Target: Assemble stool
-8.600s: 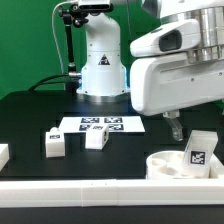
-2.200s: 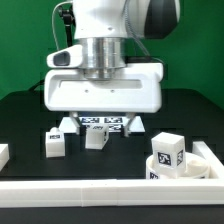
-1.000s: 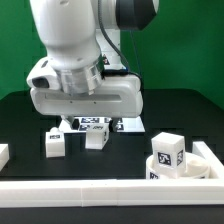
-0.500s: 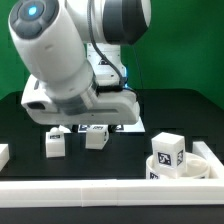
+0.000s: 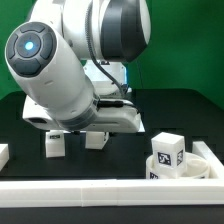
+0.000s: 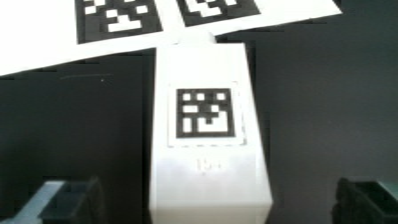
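Note:
In the wrist view a white stool leg (image 6: 205,120) with a square tag lies on the black table. My gripper (image 6: 214,203) is open around it, one finger (image 6: 59,200) on each side, with a dark gap between each finger and the leg. In the exterior view my arm (image 5: 70,80) hangs low over two legs, one toward the exterior view's left (image 5: 55,144) and one beside it (image 5: 96,139). The fingers are hidden there. The round seat (image 5: 195,168) lies at the exterior view's right, with another tagged leg (image 5: 168,149) standing on it.
The marker board (image 6: 160,22) lies just beyond the leg's far end. A long white rail (image 5: 100,192) edges the table's front. A small white piece (image 5: 3,153) sits at the exterior view's far left.
My arm has swung from the seat toward the exterior view's left and come down over the two legs. The tagged leg stays standing on the seat.

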Motion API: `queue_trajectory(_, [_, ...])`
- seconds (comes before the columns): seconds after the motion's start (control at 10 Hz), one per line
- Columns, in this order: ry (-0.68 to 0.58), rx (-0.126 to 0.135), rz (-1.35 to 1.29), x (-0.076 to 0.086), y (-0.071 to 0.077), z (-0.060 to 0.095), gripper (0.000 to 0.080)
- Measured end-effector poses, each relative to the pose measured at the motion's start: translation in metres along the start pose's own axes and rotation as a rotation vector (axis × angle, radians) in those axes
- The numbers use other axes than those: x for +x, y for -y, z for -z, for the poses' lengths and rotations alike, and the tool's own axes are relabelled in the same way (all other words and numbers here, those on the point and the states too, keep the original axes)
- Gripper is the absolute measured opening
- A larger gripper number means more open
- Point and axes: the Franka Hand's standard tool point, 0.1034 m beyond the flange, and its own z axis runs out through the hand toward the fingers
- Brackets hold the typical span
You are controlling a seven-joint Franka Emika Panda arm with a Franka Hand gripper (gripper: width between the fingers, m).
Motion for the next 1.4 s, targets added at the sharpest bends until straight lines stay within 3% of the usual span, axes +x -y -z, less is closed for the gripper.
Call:
queue_trajectory(0.7, [0.024, -0.007, -0.005, 0.001, -0.001, -0.015, 0.0649])
queue_trajectory(0.9, [0.026, -0.009, -0.007, 0.001, 0.0, -0.016, 0.0383])
queue_trajectory(1.3, [0.024, -0.011, -0.002, 0.0, 0.001, -0.015, 0.0337])
queue_trajectory(1.4, [0.017, -0.011, 0.004, -0.001, 0.005, -0.004, 0.0337])
